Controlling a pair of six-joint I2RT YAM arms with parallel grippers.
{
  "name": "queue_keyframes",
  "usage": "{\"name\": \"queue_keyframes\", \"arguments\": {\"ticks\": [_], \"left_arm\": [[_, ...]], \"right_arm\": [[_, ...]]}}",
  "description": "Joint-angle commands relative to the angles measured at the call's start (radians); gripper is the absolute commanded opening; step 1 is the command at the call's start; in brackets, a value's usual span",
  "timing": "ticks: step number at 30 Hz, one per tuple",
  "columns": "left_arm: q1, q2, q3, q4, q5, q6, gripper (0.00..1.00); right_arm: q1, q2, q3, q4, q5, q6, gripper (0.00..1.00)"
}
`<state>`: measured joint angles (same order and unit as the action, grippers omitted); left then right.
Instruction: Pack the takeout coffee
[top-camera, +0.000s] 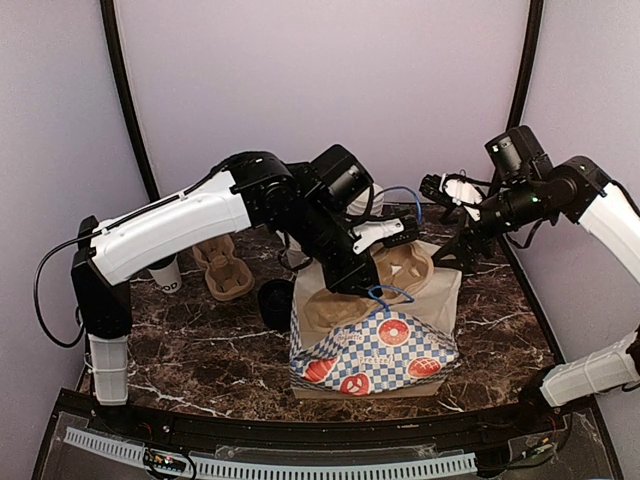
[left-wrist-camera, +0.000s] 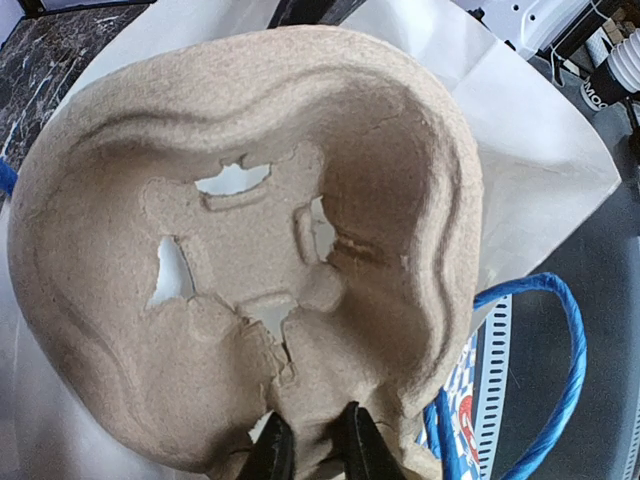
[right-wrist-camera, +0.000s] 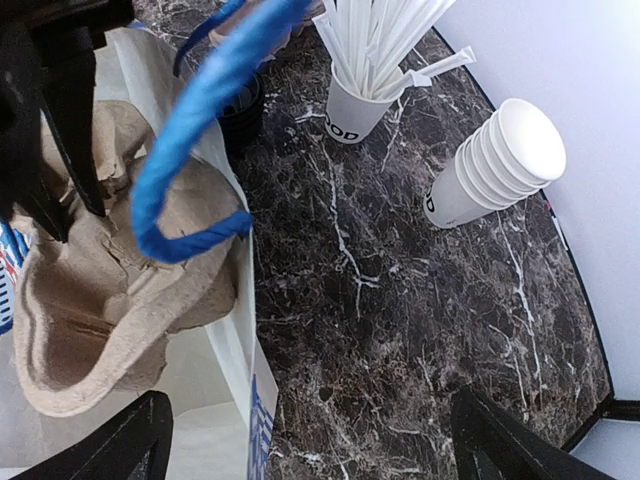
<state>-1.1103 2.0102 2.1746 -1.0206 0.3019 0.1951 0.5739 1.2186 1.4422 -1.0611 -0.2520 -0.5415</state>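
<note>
Being pinched at its middle by the left gripper (left-wrist-camera: 312, 445), the carrier (left-wrist-camera: 400, 200) is being seated in the bag (top-camera: 375, 350), likely to steady the cup (left-wrist-camera: 620, 75), standing outside beyond it; the right gripper (right-wrist-camera: 310, 450) is gaping wide.

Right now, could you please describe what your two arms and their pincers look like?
The left arm and right arm have smooth white shells joined by chunky black joints. A black cable loops beside the left arm's base. The left pincer and right pincer are black, two-fingered. No markings or sleeves show.
</note>
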Motion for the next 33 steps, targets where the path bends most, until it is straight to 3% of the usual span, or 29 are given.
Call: {"name": "queue_keyframes", "arguments": {"ticks": [1, 7, 14, 19, 27, 33], "left_arm": [[-0.008, 0.011, 0.019, -0.075, -0.021, 0.015, 0.18], [-0.006, -0.03, 0.045, -0.07, -0.051, 0.015, 0.17], [-0.002, -0.039, 0.045, -0.077, -0.057, -0.014, 0.16], [0.007, -0.054, 0.046, -0.076, -0.045, -0.032, 0.16], [0.012, -0.06, 0.048, -0.065, 0.061, -0.066, 0.16], [0.013, -0.07, 0.062, -0.065, 0.06, -0.074, 0.16]], "right_arm": [[-0.006, -0.005, 0.031, -0.02, -0.057, -0.03, 0.99], [-0.007, -0.035, 0.109, -0.084, -0.145, -0.068, 0.98], [-0.008, -0.085, 0.239, -0.217, -0.389, -0.188, 0.75], [0.013, -0.073, 0.205, -0.21, -0.508, -0.207, 0.67], [0.226, -0.026, 0.169, -0.054, -0.305, -0.094, 0.52], [0.34, 0.006, 0.1, -0.014, -0.141, -0.075, 0.54]]}}
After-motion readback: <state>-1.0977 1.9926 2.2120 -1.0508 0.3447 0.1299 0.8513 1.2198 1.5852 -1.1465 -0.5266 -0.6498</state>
